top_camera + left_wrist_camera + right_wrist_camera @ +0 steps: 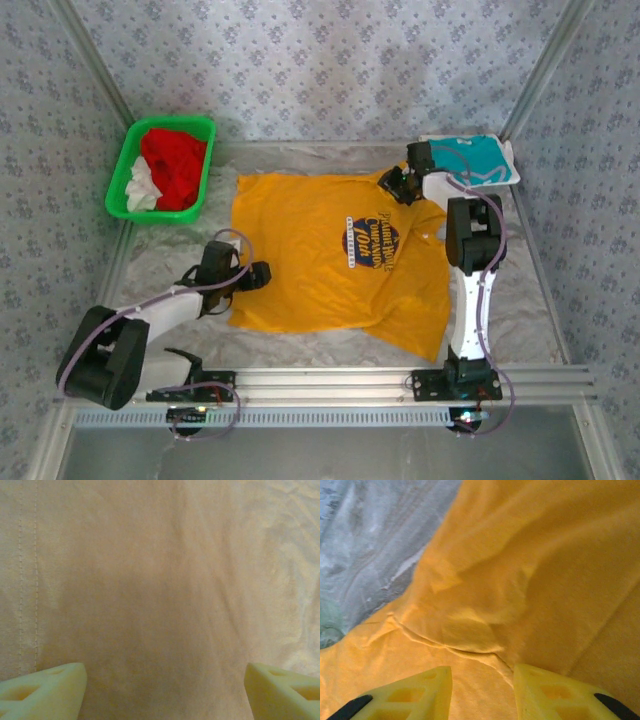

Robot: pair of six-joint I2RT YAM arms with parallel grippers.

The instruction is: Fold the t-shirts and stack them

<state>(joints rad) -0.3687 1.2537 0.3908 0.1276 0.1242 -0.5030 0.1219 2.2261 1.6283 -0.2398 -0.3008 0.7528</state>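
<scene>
Top external view shows the yellow-orange t-shirt (320, 265) spread flat between both pincers for folding, the folded teal t-shirt (478, 158) just beyond the right gripper (397, 185), whose parted jaws straddle a shoulder wrinkle, and the left gripper (263, 275) spread wide over the shirt's bottom hem.

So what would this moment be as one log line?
yellow-orange t-shirt: spread flat | left claw: open, at its left edge | right claw: open, over its far sleeve | teal t-shirt: far right
</scene>
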